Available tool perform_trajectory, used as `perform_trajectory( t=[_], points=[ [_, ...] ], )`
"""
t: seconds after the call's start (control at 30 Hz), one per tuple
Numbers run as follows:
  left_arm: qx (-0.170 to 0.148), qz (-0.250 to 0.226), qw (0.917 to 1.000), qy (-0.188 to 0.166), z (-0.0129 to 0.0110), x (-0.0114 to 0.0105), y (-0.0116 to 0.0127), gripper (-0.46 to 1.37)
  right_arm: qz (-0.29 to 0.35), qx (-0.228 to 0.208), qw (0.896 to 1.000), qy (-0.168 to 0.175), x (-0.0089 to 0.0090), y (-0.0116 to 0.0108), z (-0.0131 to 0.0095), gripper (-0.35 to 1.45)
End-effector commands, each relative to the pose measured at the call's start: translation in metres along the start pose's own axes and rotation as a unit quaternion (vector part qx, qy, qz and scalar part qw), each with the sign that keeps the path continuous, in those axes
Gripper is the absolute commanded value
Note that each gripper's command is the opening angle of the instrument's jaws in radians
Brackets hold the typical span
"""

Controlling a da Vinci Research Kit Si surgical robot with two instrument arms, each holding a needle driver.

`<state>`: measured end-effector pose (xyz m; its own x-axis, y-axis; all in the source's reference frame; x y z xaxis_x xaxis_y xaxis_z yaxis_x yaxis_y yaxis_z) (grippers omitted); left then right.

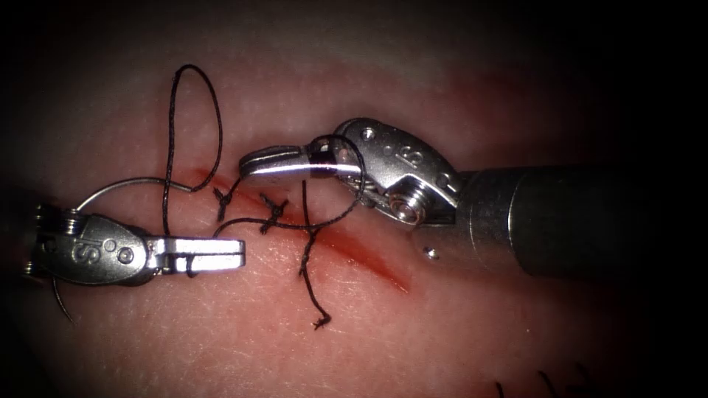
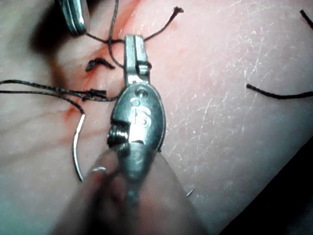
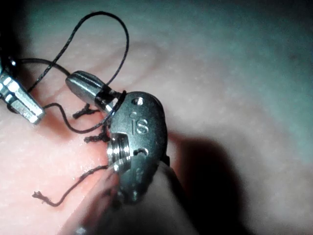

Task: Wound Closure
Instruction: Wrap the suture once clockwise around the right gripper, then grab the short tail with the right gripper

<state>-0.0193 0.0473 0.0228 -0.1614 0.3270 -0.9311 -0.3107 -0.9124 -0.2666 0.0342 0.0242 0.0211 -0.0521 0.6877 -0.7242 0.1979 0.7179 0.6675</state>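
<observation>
While thread [image 1: 198, 118] loops round the closed right pincer [image 1: 254, 168], the left pincer [image 1: 228, 253] grips thread; needle [image 1: 122, 184] lies free on tissue [image 1: 457, 324], left of cut [image 1: 369, 254].

Tissue [image 1: 457, 346] was pale pink with fine whitish flecks. Cut [image 1: 354, 247] was a red line, red fluid [image 1: 203, 177] staining its edges. Thread [image 1: 198, 88] was black, 2 knots [image 1: 273, 214] black as well. Needle [image 1: 122, 184] was silver-grey. Left tool [image 1: 195, 254] and right tool [image 1: 276, 163] were shiny silver metal; right shaft [image 1: 575, 221] dark grey.
</observation>
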Motion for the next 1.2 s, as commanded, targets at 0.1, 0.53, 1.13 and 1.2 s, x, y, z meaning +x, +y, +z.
perform_trajectory(
  t=[0.1, 0.53, 1.13, 1.2],
  points=[
    [-0.007, -0.001, 0.9999, -0.008, 0.0008, -0.0008, -0.0007, -0.35, 0.001, 0.012, 1.000, 0.002, 0.0000, 0.0000, 0.0000, -0.35],
    [-0.009, -0.011, 0.9997, -0.019, 0.0034, -0.0008, -0.0041, -0.35, -0.001, 0.085, 0.994, -0.074, 0.0001, 0.0002, 0.0000, -0.35],
    [-0.016, -0.010, 0.9997, -0.018, 0.0032, -0.0007, -0.0058, -0.35, -0.024, 0.168, 0.960, -0.220, 0.0016, -0.0019, 0.0005, 0.47],
    [-0.016, -0.010, 0.9997, -0.018, 0.0031, -0.0008, -0.0058, -0.35, -0.028, 0.170, 0.956, -0.238, 0.0011, -0.0021, 0.0005, 0.58]
  ],
)
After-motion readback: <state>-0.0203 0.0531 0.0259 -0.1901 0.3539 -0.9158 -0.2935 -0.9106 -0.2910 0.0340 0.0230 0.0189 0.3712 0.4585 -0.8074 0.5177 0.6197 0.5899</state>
